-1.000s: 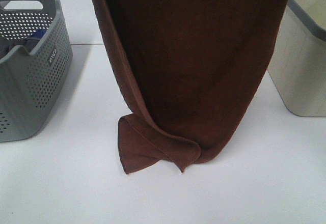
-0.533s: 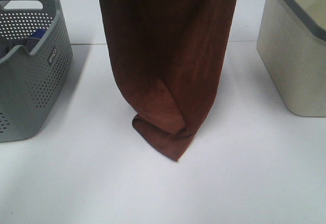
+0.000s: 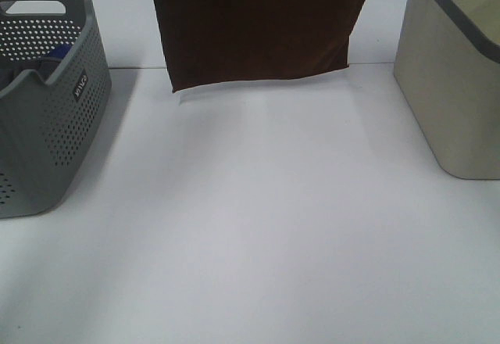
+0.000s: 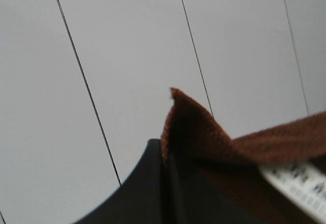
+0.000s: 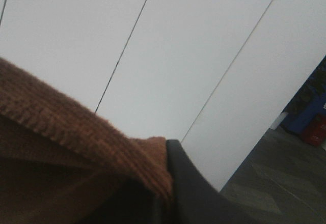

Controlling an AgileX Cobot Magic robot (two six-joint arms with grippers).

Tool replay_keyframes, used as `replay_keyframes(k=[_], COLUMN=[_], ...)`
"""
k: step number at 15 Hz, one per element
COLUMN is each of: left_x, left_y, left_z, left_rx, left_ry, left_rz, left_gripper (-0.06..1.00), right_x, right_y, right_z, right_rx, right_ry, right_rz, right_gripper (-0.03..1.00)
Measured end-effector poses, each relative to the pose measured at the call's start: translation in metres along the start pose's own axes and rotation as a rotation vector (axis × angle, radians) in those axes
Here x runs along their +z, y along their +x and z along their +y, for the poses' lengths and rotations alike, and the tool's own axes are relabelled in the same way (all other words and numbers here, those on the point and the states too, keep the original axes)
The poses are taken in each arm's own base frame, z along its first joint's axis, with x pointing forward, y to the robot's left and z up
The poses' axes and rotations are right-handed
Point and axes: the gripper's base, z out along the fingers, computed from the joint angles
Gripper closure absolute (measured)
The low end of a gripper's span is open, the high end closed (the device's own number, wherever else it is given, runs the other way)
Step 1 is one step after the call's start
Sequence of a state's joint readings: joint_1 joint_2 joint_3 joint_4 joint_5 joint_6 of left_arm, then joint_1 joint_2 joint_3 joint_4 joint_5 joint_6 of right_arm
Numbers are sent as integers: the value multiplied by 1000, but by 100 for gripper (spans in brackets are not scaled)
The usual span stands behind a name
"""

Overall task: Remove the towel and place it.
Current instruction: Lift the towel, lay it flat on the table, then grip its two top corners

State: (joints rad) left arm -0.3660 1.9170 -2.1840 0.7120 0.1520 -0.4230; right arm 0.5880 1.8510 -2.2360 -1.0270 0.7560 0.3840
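Note:
The dark reddish-brown towel (image 3: 258, 23) hangs flat and spread out at the top centre of the high view, its lower edge clear above the white table (image 3: 266, 227). Both grippers are above the frame there. In the left wrist view my left gripper (image 4: 165, 155) is shut on a corner of the towel (image 4: 196, 132), with the white tag (image 4: 300, 183) beside it. In the right wrist view my right gripper (image 5: 165, 183) is shut on another corner of the towel (image 5: 66, 147).
A grey perforated basket (image 3: 47, 117) stands at the left with a blue cloth (image 3: 56, 51) inside. A beige bin (image 3: 453, 94) with a grey rim stands at the right. A table seam runs across behind the towel.
The towel has been lifted: its bunched lower end has left the table, and it now hangs spread flat with its bottom edge well above the surface.

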Motion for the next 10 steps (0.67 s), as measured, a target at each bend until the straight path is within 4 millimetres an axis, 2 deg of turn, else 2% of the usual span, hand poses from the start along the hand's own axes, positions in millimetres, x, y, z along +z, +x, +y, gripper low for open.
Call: replay_keyframes(k=[2, 3, 4, 7, 10], left_x=[9, 13, 15, 2, -19], left_y=[21, 38, 52, 82, 102], left_z=[-5, -11, -16, -28, -36], left_rx=[3, -20, -66, -102, -102], left_ry=[-7, -15, -27, -45, 18], left_rz=[71, 154, 254, 610, 931], left_gripper=[94, 94, 94, 94, 94], right_x=[15, 24, 26, 24, 13], right_y=[20, 39, 47, 77, 100], right_z=[-6, -5, -3, 18, 31], right_rx=[40, 104, 120, 125, 119], right_ry=[-10, -47, -64, -190, -294], right_rz=[75, 172, 215, 454, 696], right_gripper=[97, 97, 97, 97, 97])
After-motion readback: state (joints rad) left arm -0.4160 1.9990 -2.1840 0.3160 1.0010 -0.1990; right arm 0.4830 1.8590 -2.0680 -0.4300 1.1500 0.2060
